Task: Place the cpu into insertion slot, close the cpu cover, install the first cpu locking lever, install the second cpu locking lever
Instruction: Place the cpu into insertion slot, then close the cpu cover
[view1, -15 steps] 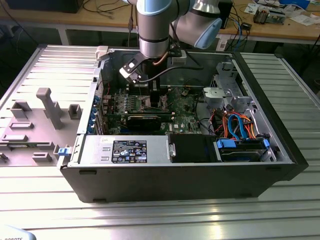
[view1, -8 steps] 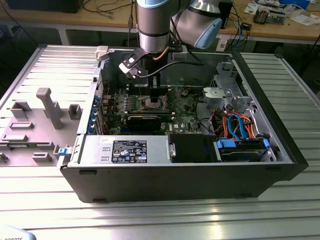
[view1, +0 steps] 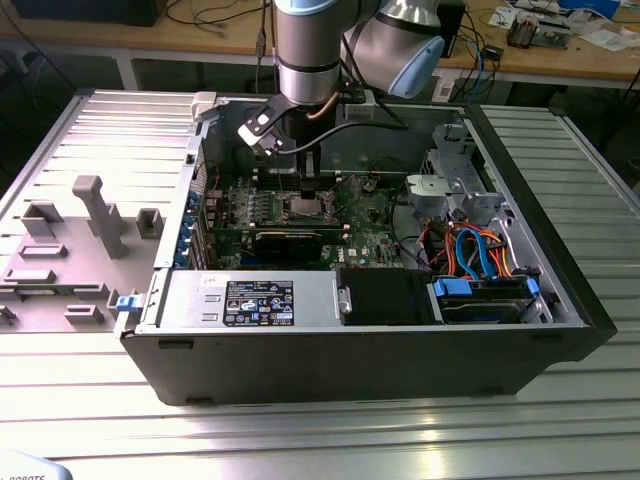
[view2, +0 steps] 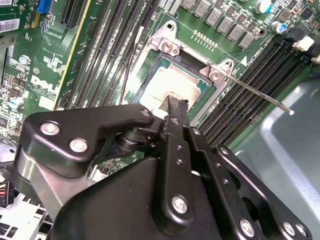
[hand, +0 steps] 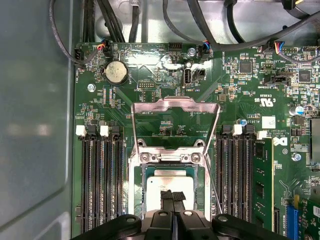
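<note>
The cpu (hand: 172, 181) lies flat in the insertion slot (hand: 135, 195), its silvery top facing up; in the second wrist view the cpu (view2: 175, 82) sits between two screwed brackets. My gripper (hand: 173, 193) hangs straight over the chip with both fingers pressed together, their tips at or just above the metal top (view2: 175, 103). The cpu cover (hand: 174, 104) is swung open, lying back away from the slot on its hinge. A thin locking lever (view2: 260, 95) sticks out free to one side. In the exterior view the gripper (view1: 307, 183) reaches down into the open case over the slot (view1: 305, 208).
Long black memory slots (hand: 102, 185) flank the socket on both sides. A black graphics card (view1: 290, 243) lies in front of it. A drive cage (view1: 455, 185) and orange and blue cables (view1: 480, 250) fill the exterior view's right. Grey fixtures (view1: 95, 215) stand outside on the left.
</note>
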